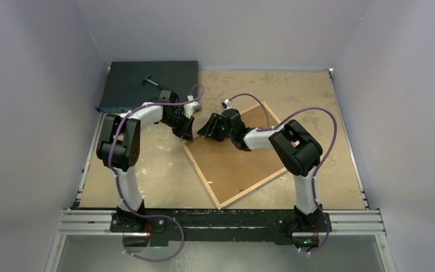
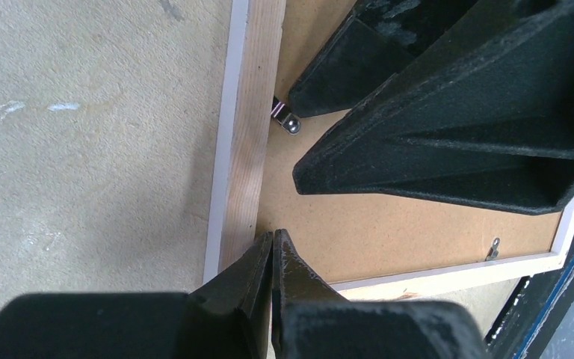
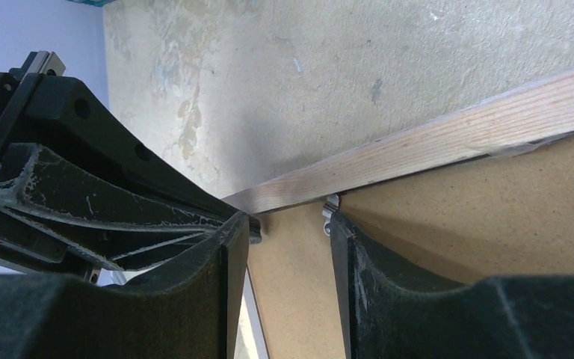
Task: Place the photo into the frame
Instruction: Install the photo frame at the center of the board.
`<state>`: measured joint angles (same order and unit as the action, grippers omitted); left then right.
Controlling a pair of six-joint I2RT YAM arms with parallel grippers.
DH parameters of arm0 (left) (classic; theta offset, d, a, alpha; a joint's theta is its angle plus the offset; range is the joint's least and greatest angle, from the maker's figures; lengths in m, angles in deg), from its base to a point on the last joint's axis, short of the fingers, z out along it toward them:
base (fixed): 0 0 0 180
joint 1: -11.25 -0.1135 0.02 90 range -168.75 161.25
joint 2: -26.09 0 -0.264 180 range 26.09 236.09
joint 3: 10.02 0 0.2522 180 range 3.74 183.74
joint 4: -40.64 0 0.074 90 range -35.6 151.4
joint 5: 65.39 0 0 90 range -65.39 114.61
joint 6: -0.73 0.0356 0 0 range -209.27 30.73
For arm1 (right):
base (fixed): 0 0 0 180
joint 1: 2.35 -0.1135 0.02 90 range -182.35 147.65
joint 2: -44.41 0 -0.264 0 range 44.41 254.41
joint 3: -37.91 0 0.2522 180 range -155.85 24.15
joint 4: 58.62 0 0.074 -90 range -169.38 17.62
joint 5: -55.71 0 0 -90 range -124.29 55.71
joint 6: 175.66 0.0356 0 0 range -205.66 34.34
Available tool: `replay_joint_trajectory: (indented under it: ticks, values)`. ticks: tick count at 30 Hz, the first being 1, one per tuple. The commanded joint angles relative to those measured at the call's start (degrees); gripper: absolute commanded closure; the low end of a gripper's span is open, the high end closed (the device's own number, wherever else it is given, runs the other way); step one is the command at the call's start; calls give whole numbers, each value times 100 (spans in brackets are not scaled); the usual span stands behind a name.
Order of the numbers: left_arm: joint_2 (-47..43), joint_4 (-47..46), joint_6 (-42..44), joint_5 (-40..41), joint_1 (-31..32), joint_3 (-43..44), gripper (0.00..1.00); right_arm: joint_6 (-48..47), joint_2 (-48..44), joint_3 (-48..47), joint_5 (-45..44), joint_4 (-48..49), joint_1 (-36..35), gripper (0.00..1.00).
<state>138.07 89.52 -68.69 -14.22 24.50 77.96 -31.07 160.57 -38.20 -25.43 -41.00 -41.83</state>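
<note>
Surface: scuffed tan tabletop (image 1: 147,175), walled in by pale grey panels, with both arm bases on a black rail at the near edge.
Far-left corner: dark flat panel (image 1: 126,90) lying on the table, with a small grey T-shaped piece (image 1: 151,81) on top of it.
Frame (image 2: 252,149): lying back-up right of centre, turned like a diamond in the top view. Light wood rail all round, with a thin white edge on the outer side.
Backing board (image 1: 232,164): plain brown, filling the back of the frame inside the rail.
Tabs: one small metal tab (image 2: 288,121) at the inner edge of the rail near the frame's left corner. A second tab (image 2: 495,247) sits on the adjoining rail, well apart from the first.
Left gripper (image 2: 273,243): clenched, fingers pressed flat together with nothing visible between them. Tips down at the seam between wood rail and backing board, right at that left corner.
Right gripper (image 3: 288,221): released, fingers spread with a clear gap. Hanging low over the backing board just inside the same corner, with one fingertip (image 3: 338,224) just beside the first tab. Contact with the tab cannot be told.
Grippers together: close, facing each other across the corner, apart.
</note>
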Motion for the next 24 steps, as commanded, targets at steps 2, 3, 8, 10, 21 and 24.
replay_joint_trajectory:
  ticks: [2,3,8,10,21,24]
  values:
    - [-131,-1,135,-222,-15,-26,100,-27,164,-181,131,134,-33,53]
    - [-126,4,133,-236,-16,-26,100,-18,188,-193,152,148,-33,53]
    - [-133,17,147,-248,-14,-9,100,29,273,-260,206,219,-40,54]
    - [-139,37,153,-241,-15,5,100,41,285,-268,229,225,-35,54]
    - [-210,83,141,-180,-21,51,100,-324,-443,-110,-303,-358,-28,49]
    - [-235,75,75,-190,-50,97,100,-457,-698,0,-670,-410,-34,43]
